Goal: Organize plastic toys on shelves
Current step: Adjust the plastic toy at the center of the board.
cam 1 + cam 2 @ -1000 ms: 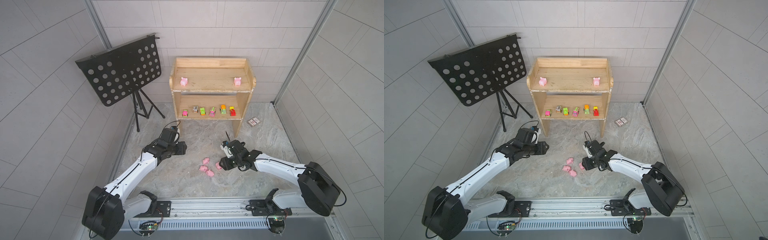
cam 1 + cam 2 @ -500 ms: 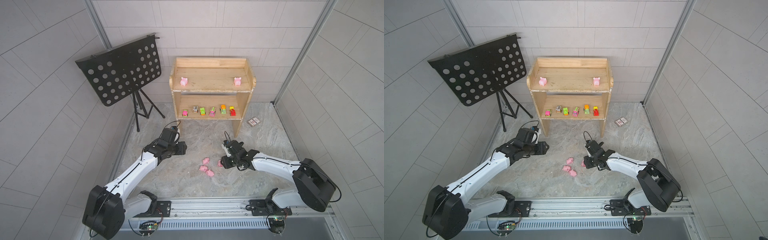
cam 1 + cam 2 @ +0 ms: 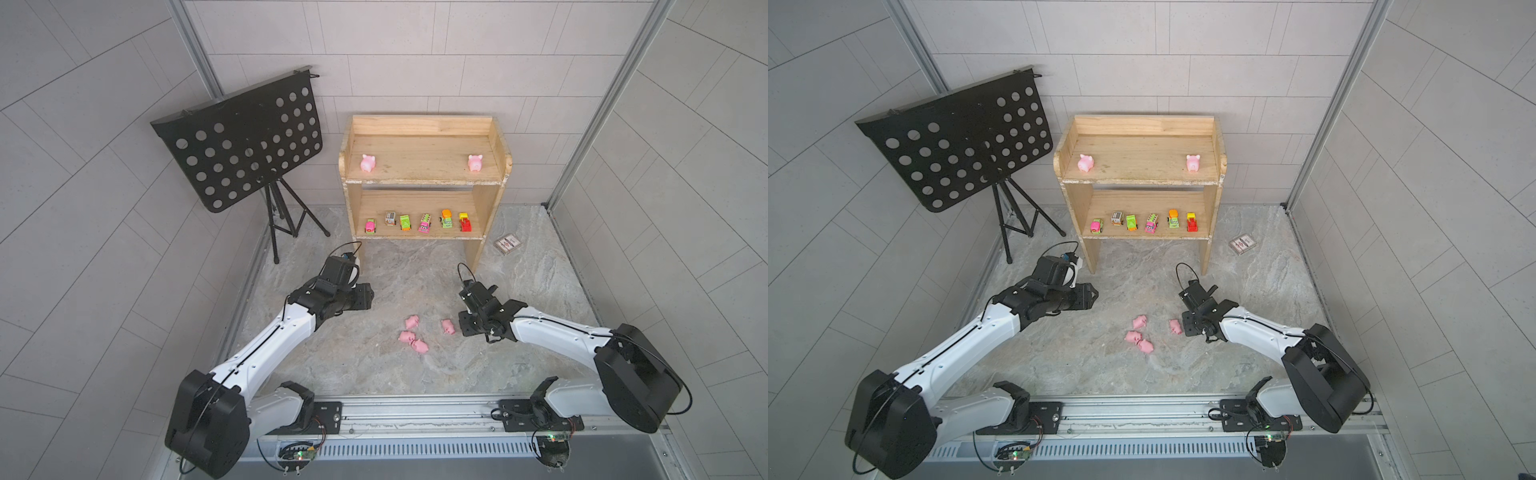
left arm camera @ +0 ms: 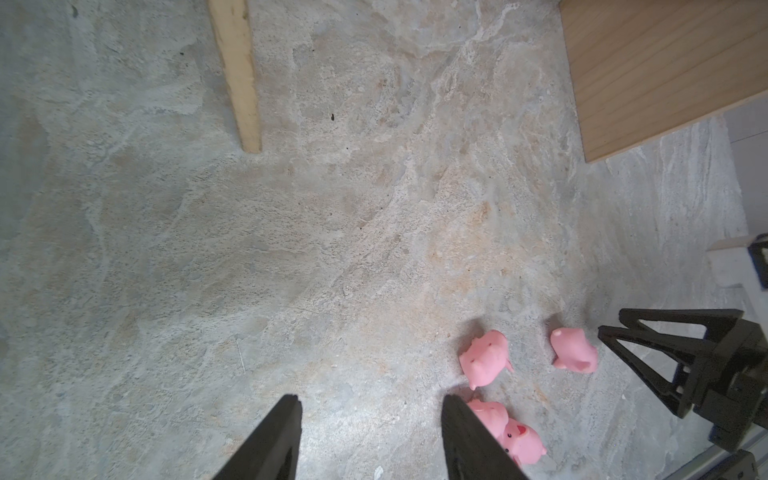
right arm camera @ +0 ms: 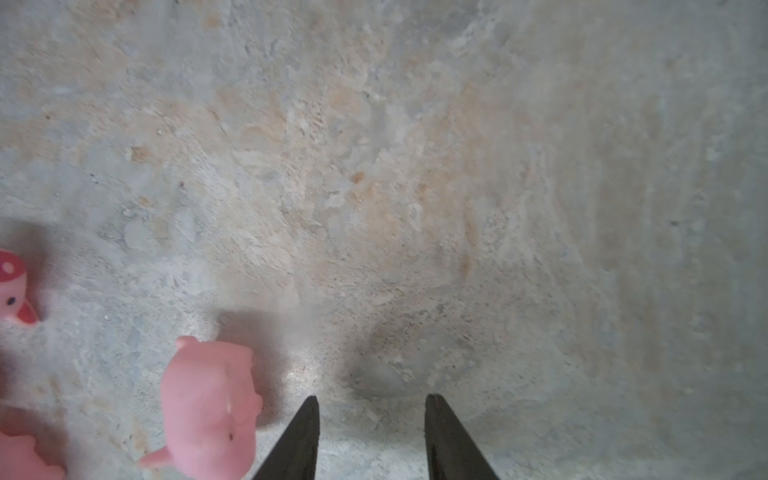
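The right hand [image 5: 372, 399], black fingers parted and gripping nothing, hovers low over the stone-patterned table [image 5: 415, 166]. A pink toy pig [image 5: 210, 407] lies just beside one fingertip, outside the gap rather than between the fingers. To take this pig cleanly, the hand probably needs to shift sideways until the toy sits centred in the gap. It should then drop and close across the rounded body, not an ear or a leg. The glossy plastic looks likely to squirt out of an off-centre pinch.

Near that pig lie three more: a lone pig [image 3: 412, 321] and a touching pair [image 3: 420, 345]. The left hand [image 4: 371, 401], likewise open and empty, hangs over the table on the far side of the cluster. In its wrist view the pair shows at the edge of one finger.

Beyond, well apart from both hands, stands the pale wooden shelf unit [image 3: 424, 124]. Two placed pigs [image 3: 368, 162] sit at opposite ends of its rimmed top board. A row of six toy vehicles [image 3: 424, 223] lines the lower board. A black music stand [image 3: 237, 141] and a card packet [image 3: 508, 244] play no part.
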Robot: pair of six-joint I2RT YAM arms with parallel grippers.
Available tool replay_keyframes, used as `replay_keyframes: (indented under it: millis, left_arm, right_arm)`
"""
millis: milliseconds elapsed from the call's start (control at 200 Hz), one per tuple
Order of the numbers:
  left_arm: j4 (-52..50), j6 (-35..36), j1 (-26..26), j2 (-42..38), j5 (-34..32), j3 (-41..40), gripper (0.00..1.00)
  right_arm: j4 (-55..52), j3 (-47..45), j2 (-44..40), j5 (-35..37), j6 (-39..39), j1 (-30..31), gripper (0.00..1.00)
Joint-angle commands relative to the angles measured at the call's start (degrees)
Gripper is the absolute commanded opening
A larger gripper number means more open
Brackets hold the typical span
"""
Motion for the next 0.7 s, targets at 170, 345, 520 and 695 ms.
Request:
replay_keyframes:
  millis: [170,345,520,695]
  left_arm:
    - [-0.25,0.3,0.28,0.71,-0.39,0.03,0.6]
    - [-0.3,0.52,0.28,0.97,-0.57,0.21,0.6]
    - [-0.5,0.61,0.32,0.84,-0.7,0.19,0.6]
    - [-0.61,0.68,0.28,0.83,-0.71,0.35,0.6]
  right_arm:
    - [2.22,-0.39,-5.02,-8.66,-1.78,-0.22,0.52]
    - [4.26,0.08,-1.9,-11.31,-1.33,0.09,0.5]
    - [4.19,0.84,2.01,-11.05,-1.52,0.34,0.48]
    - [0.98,1.37,3.03,-5.06,-1.43,0.41,0.47]
